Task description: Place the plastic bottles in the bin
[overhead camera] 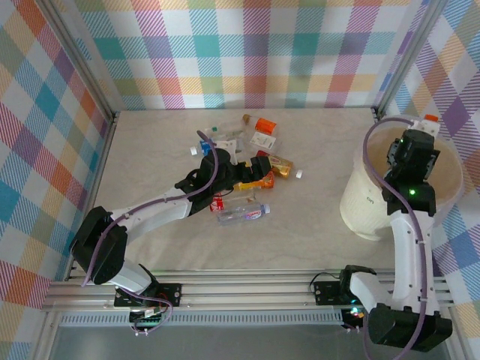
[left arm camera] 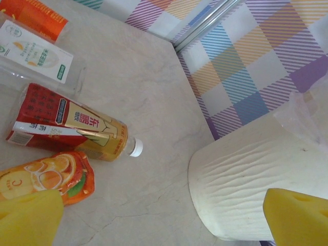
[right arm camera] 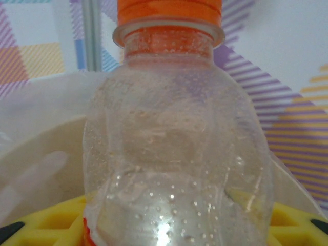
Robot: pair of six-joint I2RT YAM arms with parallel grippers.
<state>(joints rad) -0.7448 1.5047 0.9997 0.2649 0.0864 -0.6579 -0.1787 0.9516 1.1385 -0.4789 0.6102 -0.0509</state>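
Well, nearest us we see bare table (overhead camera: 300,247) before the scattered bottles (overhead camera: 242,214), over which our left gripper (overhead camera: 262,171) hangs wide open, holding nothing. Farther right, our right gripper (overhead camera: 420,136) clamps an orange-capped bottle (right arm camera: 174,154) above the bin (overhead camera: 360,199), close beside the wall (overhead camera: 457,97).

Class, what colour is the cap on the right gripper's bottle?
Orange cap on the clear bottle; right wrist view shows it best.

Pile: bottles (overhead camera: 244,161) spread on table (overhead camera: 315,240) centre, well left of bin (overhead camera: 358,202).
Bin: stood at table's R side.
L gripper (overhead camera: 261,165): hung over pile.
R gripper (overhead camera: 420,136): over bin, capped bottle (right arm camera: 174,154) clamped.
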